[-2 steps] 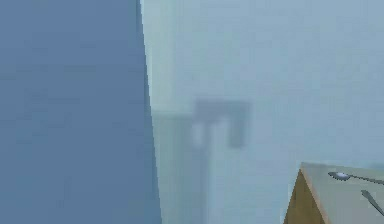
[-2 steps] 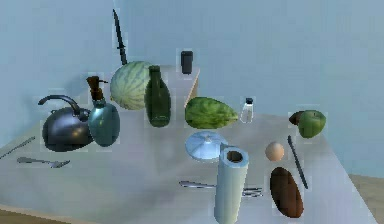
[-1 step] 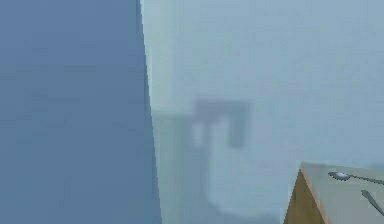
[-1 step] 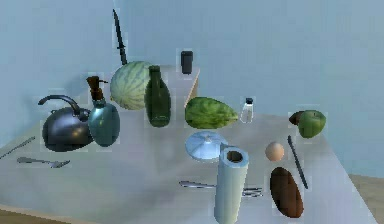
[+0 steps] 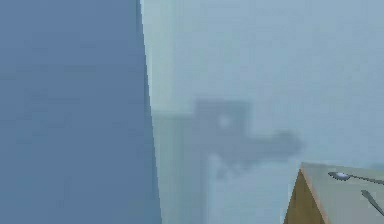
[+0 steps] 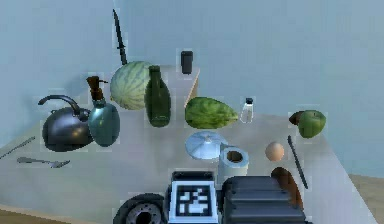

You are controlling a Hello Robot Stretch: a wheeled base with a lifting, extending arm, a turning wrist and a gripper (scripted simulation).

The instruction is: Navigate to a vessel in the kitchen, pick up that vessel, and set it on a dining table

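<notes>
Gripper (image 6: pixel 140 212) low at countertop (image 6: pixel 90 185) edge, right of kettle (image 6: pixel 65 125); cannot tell if it holds anything; vessel unclear; pale lid (image 6: pixel 207 147), farther right of kettle; risk: reaching knocks crowding paper roll or green bottle (image 6: pixel 157 97).

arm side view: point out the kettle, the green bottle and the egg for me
kettle (image 6: pixel 66 128): arm side view, on its dark round body
green bottle (image 6: pixel 157 103): arm side view, on its body below the neck
egg (image 6: pixel 274 151): arm side view, on the middle of its shell
</notes>
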